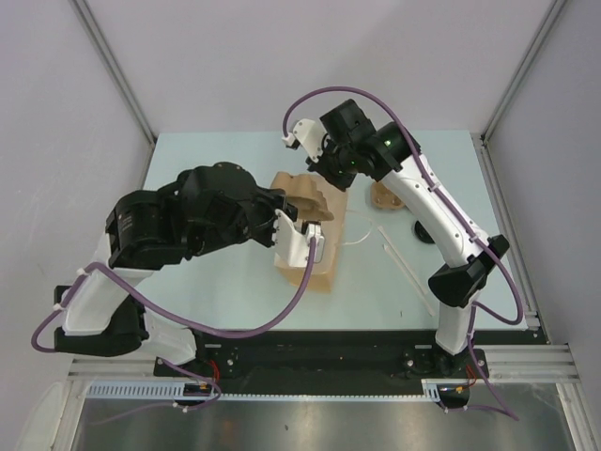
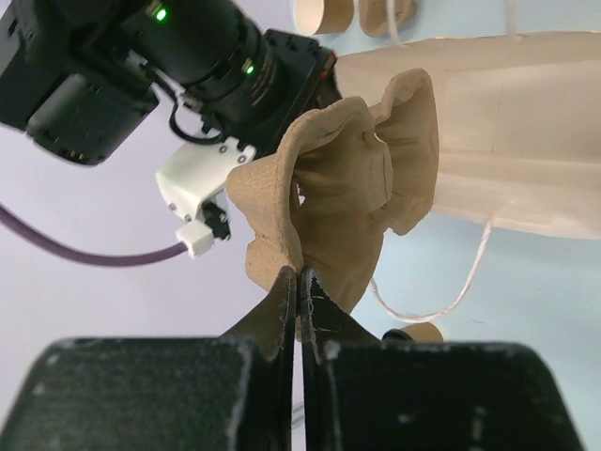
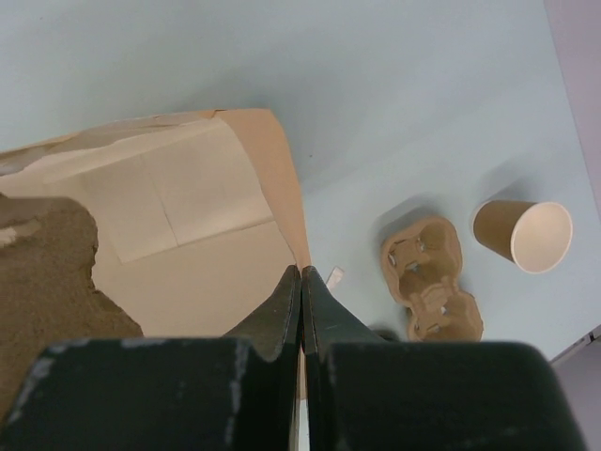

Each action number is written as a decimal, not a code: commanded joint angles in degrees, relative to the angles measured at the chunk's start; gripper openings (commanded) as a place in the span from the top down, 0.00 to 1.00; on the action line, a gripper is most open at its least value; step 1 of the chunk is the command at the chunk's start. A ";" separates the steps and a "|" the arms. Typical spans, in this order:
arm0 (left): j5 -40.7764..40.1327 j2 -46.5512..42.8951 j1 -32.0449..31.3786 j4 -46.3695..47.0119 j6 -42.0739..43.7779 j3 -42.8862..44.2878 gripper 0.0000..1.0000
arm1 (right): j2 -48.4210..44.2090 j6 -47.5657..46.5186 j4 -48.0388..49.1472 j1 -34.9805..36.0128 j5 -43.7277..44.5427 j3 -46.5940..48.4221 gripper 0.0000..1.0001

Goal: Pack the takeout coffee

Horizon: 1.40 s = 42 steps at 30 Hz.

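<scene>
We judge the paper cup (image 3: 524, 235) to be light, thin-walled and easy to crush. It stands upright on the tabletop (image 3: 376, 94), mouth open and no lid on it, just beside a loose cup carrier (image 3: 427, 277), so it may tip at a nudge. The safest hold looks like a gentle pinch over the rolled rim, one finger inside and one outside, where the paper is stiffest. The black lid (image 1: 424, 231) sits near the right arm, partly hidden. Being flat, slick plastic, it will probably need lifting by its edge.

Neither claw is free for that now. The left claw (image 2: 300, 282) is closed tight, with the edge of a second carrier (image 2: 338, 188) pinched in it and held up in front of the paper bag (image 2: 526, 122). The right claw (image 3: 301, 277) is likewise closed, gripping the rim of the bag's mouth. The bag stands upright on the tabletop.

By our count there are two cups, one lid, two carriers and one bag. We cannot make out a second lid, so nothing of the coffee itself is packed yet.
</scene>
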 commanded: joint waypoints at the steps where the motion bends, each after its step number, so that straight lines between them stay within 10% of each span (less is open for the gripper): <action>1: -1.14 0.19 -2.07 -6.40 1.12 -0.66 1.00 | 0.84 1.01 0.14 0.61 0.75 3.60 1.00; 24: -1.50 2.48 -8.40 -6.49 -0.72 -3.89 1.00 | 0.67 1.53 0.40 0.78 1.37 4.04 1.00; 42: 13.78 6.08 4.07 -6.49 -5.03 -9.00 1.00 | -2.94 1.09 -0.48 1.92 -8.38 1.58 1.00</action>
